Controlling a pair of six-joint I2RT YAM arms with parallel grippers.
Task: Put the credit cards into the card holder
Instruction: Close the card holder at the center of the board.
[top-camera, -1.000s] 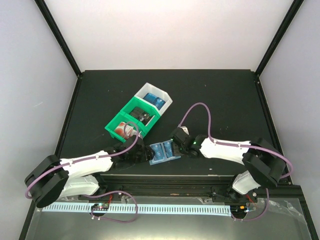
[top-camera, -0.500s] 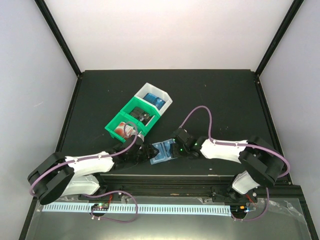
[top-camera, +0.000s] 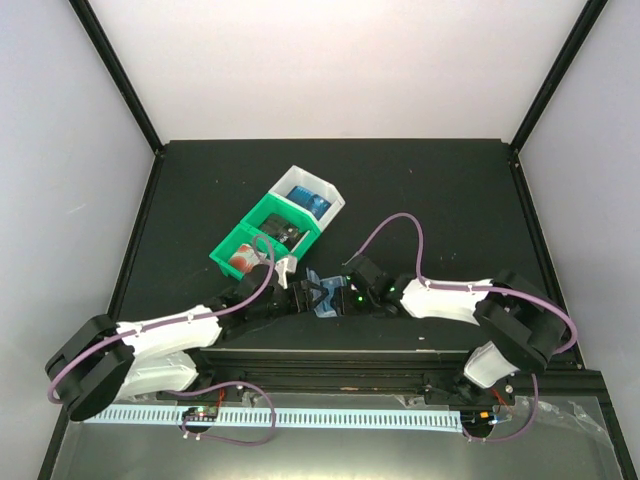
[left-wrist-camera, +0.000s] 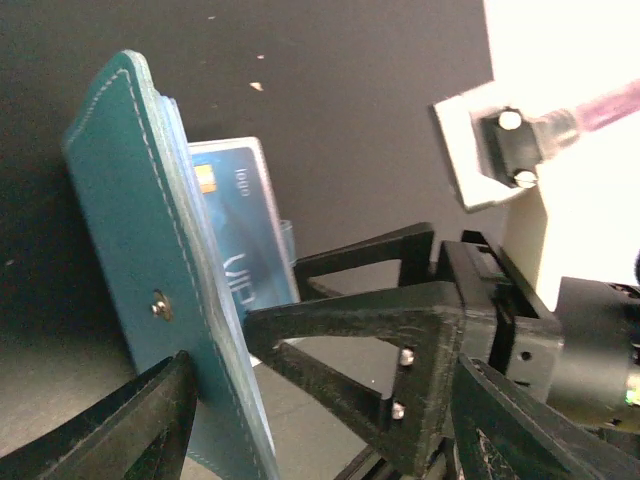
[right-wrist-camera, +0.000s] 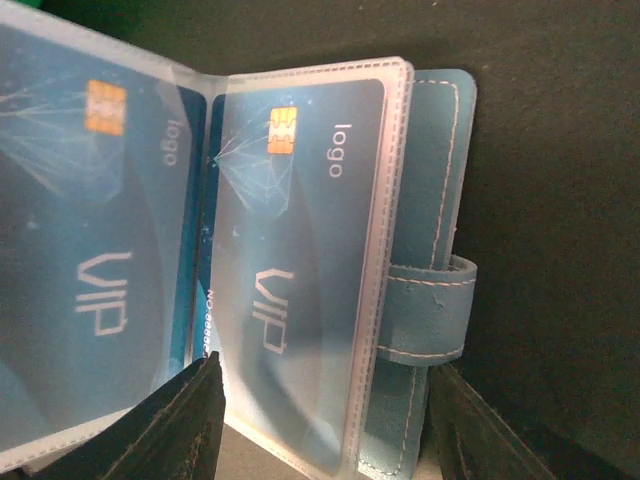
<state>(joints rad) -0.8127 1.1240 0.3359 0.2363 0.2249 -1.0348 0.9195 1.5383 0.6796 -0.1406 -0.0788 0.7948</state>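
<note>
At the table's near edge (top-camera: 430, 335) you are working the card holder (right-wrist-camera: 432, 190), which is standing partly raised between both arms. The left gripper (left-wrist-camera: 320, 390) is standing wide, straddling the teal cover's lower edge. The right gripper (right-wrist-camera: 320, 420) is likewise gaping around the open pocket page. Neither shows a firm pinch. Two blue cards (right-wrist-camera: 290, 260) are sitting in the clear pockets, so that loading looks finished. Next, one arm should steady the cover while the other folds the holder shut. The fingers are crowding each other. Just beyond are the green bins (top-camera: 262, 232), then the white bin (top-camera: 330, 195).
</note>
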